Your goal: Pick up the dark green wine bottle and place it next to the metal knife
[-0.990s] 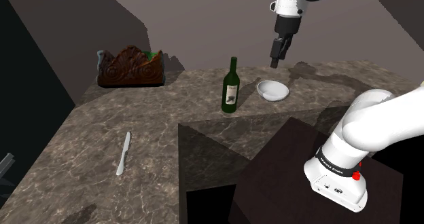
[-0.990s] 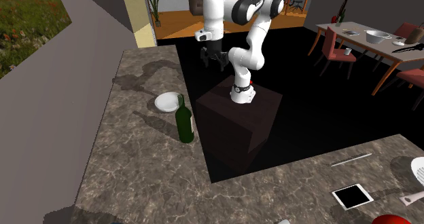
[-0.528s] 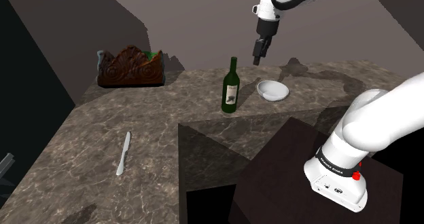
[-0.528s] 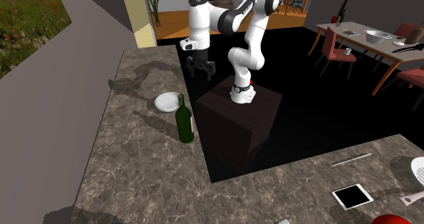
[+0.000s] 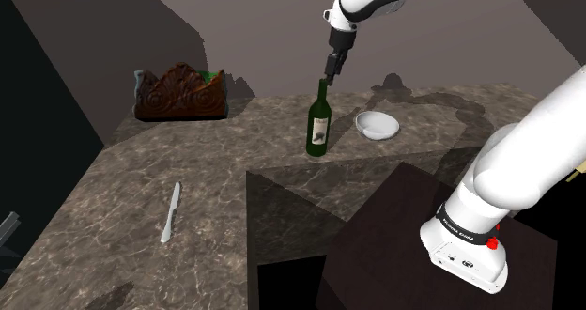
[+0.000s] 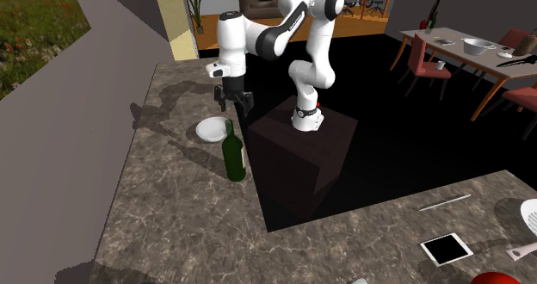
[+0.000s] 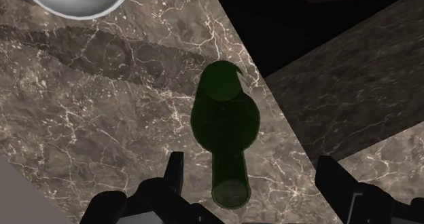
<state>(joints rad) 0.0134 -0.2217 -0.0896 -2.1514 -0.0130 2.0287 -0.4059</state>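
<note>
The white arm [image 5: 526, 158] arches high and forward — its black tool [image 5: 329, 74] points down, fingers [image 7: 173, 175] apart.

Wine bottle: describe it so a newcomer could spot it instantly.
Find the marbled counter in the shoulder view. The dark green wine bottle stands upright beside the white bowl; it alone is tall, narrow-necked and labelled.

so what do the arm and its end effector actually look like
The arm is glossy white, built of rounded tube-like segments with dark joints. Near its base runs a dark band with small white lettering, beside a red button. The end effector is all black, with two blocky fingers.
</note>
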